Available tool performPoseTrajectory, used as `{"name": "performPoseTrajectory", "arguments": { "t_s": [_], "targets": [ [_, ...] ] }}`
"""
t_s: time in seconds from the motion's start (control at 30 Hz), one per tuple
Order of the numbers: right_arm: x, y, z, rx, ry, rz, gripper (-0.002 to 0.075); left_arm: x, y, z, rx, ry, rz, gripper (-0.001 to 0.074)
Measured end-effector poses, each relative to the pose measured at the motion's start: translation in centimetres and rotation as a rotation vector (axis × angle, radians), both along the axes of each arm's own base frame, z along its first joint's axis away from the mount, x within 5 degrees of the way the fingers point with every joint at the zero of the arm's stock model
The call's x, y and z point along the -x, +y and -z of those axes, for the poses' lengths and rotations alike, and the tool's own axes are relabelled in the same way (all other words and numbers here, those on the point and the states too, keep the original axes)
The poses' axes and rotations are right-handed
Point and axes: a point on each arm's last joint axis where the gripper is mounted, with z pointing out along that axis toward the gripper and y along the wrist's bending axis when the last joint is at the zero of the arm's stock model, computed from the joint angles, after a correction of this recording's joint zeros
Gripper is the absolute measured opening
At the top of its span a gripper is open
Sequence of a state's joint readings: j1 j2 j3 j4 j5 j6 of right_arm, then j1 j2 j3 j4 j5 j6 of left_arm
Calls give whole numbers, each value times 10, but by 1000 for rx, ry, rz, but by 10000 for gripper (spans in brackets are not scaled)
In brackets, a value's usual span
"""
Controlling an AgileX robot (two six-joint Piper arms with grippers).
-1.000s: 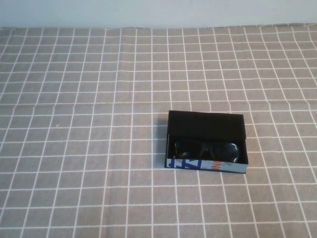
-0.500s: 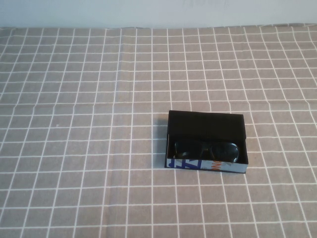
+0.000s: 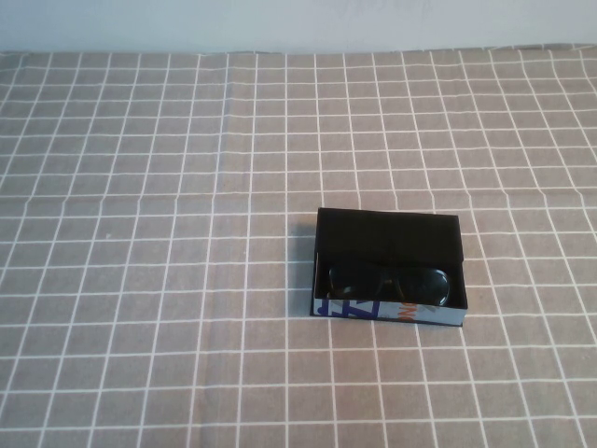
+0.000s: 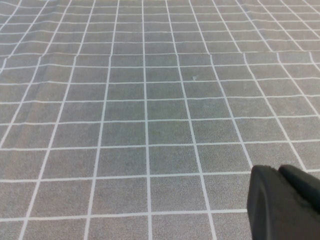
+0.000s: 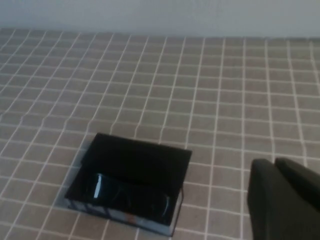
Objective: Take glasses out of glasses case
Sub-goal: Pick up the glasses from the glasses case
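The glasses case lies open right of the table's middle, black flap lid toward the far side, pale front side with blue and orange marks toward me. The black glasses lie inside it. The right wrist view shows the case and the glasses off to the side of my right gripper, which is shut, empty and held above the cloth. My left gripper is shut and empty over bare cloth, with the case out of its view. Neither arm shows in the high view.
A grey cloth with a white grid covers the whole table, with slight creases across its middle. A pale wall runs along the far edge.
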State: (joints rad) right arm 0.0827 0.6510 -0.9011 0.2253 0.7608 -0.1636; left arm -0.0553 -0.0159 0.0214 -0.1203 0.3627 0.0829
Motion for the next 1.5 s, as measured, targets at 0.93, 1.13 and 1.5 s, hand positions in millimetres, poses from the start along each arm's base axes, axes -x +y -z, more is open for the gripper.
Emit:
{"name": "performPoseTrajectory", "arguments": {
  "t_s": [0.93, 1.13, 1.5],
  "targets": [
    [-154, 98, 81, 305, 233, -702, 311, 0, 0, 0, 0, 0, 0, -5],
    [-179, 130, 102, 478, 278, -796, 311, 0, 0, 0, 0, 0, 0, -5],
    [-222, 155, 153, 675, 389, -890, 313, 0, 0, 0, 0, 0, 0, -5]
  ]
}}
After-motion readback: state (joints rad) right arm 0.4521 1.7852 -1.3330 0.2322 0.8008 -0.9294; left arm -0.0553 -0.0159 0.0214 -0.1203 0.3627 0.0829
